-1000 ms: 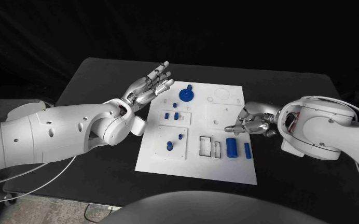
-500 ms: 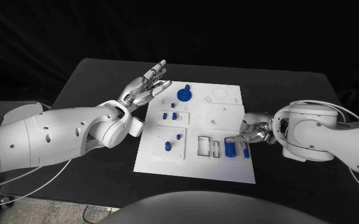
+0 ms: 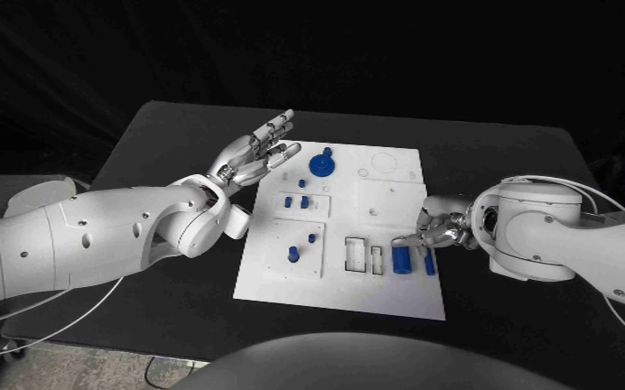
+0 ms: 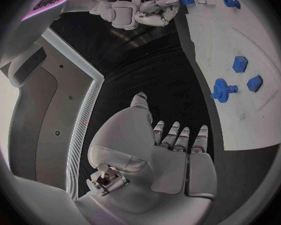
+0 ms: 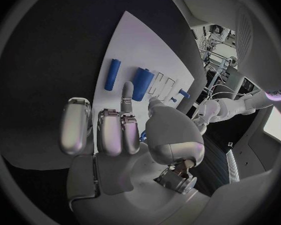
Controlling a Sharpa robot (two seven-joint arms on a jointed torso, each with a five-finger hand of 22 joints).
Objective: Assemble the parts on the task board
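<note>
- Right hand (image 3: pixel 441 225): it hovers above the right edge of the task board (image 3: pixel 391 292), fingers partly curled and apart from the thumb, with nothing held. In the right wrist view (image 5: pixel 125 140) one finger and the thumb reach toward the two blue pieces ahead of them.
- Thick blue cylinder (image 3: pixel 401 259): it lies flat on the board in front of the right hand's fingertips; whether a finger touches it cannot be told. It also shows in the right wrist view (image 5: pixel 142 84).
- Thin blue cylinder (image 3: pixel 429 262): it lies beside the thick one, nearer the board's right edge, parallel to it (image 5: pixel 112 74).
- Two rectangular slots (image 3: pixel 365 255): they sit in the board just left of the cylinders.
- Left hand (image 3: pixel 261 151): it is raised off the board's far left corner, palm open, fingers straight and spread, holding nothing. The left wrist view (image 4: pixel 172 155) shows the fingers side by side above the black table (image 3: pixel 156 137).
- Blue gear (image 3: pixel 321 166): it sits on the far part of the board, near the left hand but apart from it (image 4: pixel 225 91).
- Small blue blocks (image 3: pixel 297 201): they stand on the left half of the board, nearer than the gear (image 4: pixel 240 64).
- Further small blue pieces (image 3: pixel 303 246): they lie on the near left square of the board.
</note>
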